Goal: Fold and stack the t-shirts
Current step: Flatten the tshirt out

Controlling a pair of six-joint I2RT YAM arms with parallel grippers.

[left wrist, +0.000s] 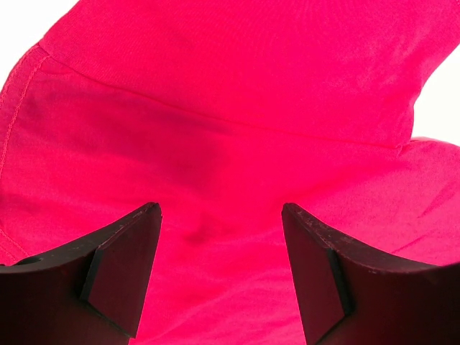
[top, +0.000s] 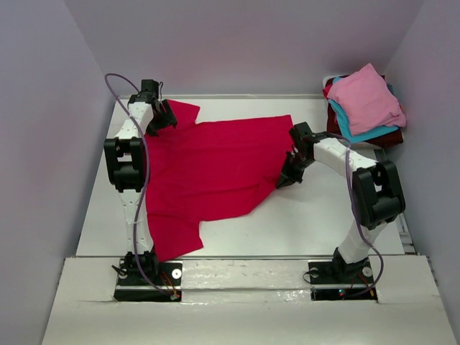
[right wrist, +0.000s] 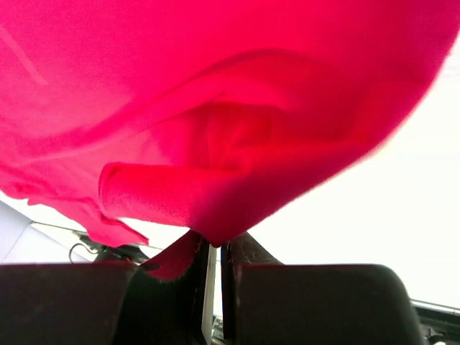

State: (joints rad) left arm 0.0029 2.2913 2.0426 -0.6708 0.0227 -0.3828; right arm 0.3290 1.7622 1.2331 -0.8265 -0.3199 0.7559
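The jaws of the right gripper (right wrist: 218, 248) were clamped together on a bunched edge of the bright crimson-red soft cloth t-shirt (right wrist: 215, 108), holding that edge up off the white table (top: 316, 215). The jaws of the left gripper (left wrist: 221, 215) stood wide apart, gripping nothing, just over the same shirt's far left part. Between the two grippers the shirt lay spread out. Beyond the right jaws, at the far right corner, was a folded stack: a light pink t-shirt (top: 366, 97) on top, with a teal-blue t-shirt (top: 353, 131) and a dark maroon t-shirt (top: 384, 138) beneath.
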